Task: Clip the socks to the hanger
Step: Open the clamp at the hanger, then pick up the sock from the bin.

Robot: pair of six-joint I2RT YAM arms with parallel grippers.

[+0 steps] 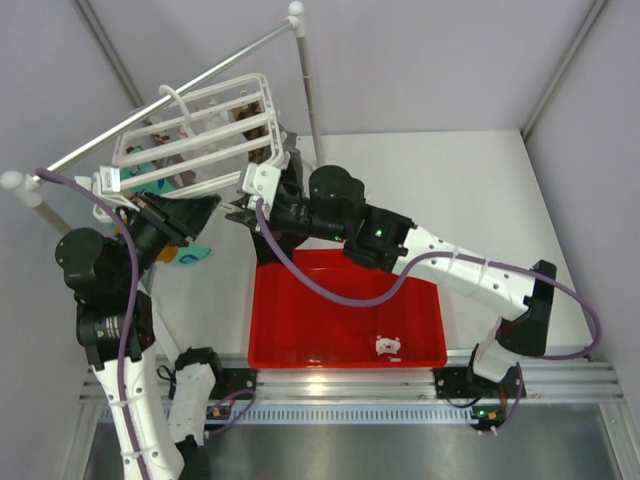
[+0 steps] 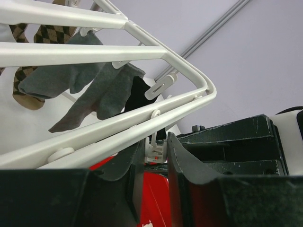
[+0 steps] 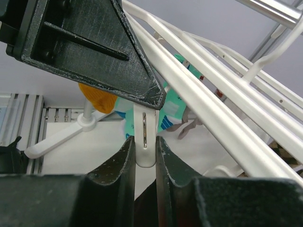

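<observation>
Clip-opening step. Right gripper point(image 3: 145, 139) clamps a white clip point(image 3: 145, 158) between its fingers; left gripper point(image 2: 155, 142) straddles the same clip's other end, grip unclear. Next, likely: squeeze, insert sock.

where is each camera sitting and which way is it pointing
Top external: above and behind the arm bases, looking down at the table, red bin and hanger; both arms show.
Left wrist: on the left arm, looking about level along its fingers at the hanger's bars and hanging grey socks.
Right wrist: on the right arm, looking about level past its fingers, a white clip between them, at the hanger bars.
Shared: both wrist views see the hanger from the side; the top view sees it from above.
</observation>
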